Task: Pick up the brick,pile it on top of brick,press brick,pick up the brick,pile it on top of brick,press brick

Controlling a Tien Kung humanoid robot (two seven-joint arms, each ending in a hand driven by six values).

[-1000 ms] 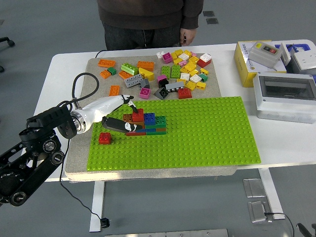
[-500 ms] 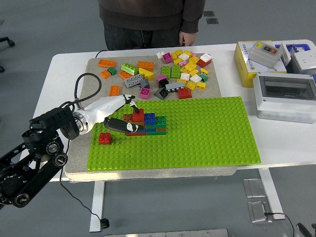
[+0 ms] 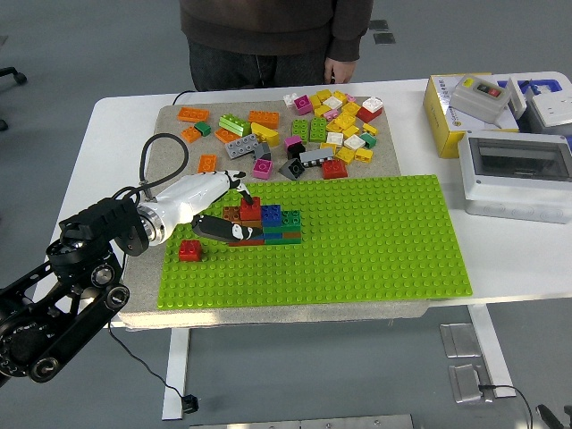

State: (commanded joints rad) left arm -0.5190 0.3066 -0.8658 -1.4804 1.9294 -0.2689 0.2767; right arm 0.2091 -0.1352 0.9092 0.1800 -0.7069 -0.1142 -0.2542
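Left hand (image 3: pixel 234 213) open at red brick (image 3: pixel 250 209) atop brick stack (image 3: pixel 264 225) near green baseplate (image 3: pixel 375 241) left edge.

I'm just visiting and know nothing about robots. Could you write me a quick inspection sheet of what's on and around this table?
Surface: white table carrying a beige mat and a green baseplate.
Job's things: small brick stack on the baseplate; lone red brick beside it.
Clutter: loose bricks pile on the mat.
Hands: left hand at the stack, fingers open by a red brick; right hand just showing at the bottom right corner.
Cables: black cable looping from the left arm.
Surroundings: person standing opposite; grey box and yellow box at the right.
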